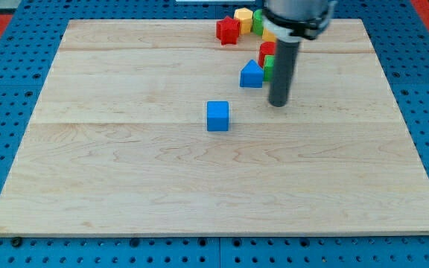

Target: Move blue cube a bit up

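The blue cube [217, 116] sits alone mid-board. The bare rod's tip [278, 104] stands up-right of it, touching nothing, beside the blue triangular block [251, 74]. It should circle below the cube, then push straight up briefly.

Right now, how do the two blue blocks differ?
The blue cube is square-faced; the blue triangular block has a peaked top. The cube stands alone mid-board; the triangular block abuts the cluster at the view's top. My tip is nearer the triangular block. Both share one blue.
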Available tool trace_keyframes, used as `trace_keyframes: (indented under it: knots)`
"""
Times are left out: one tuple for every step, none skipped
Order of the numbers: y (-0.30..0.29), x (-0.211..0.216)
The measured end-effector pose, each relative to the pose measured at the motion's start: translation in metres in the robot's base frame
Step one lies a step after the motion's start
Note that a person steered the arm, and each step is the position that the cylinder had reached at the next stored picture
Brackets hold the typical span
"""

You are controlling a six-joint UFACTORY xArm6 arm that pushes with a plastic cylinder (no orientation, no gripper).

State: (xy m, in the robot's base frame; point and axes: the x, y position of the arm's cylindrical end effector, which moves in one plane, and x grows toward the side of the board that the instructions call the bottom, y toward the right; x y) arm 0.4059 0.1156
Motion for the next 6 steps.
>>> trace_keyframes:
  knots:
    - [0.002,0.034]
    - [-0.048,0.064]
    - [-0.104,0.065]
    - [-0.115,0.049]
    - [-0.121,0.022]
    - [-0.161,0.006]
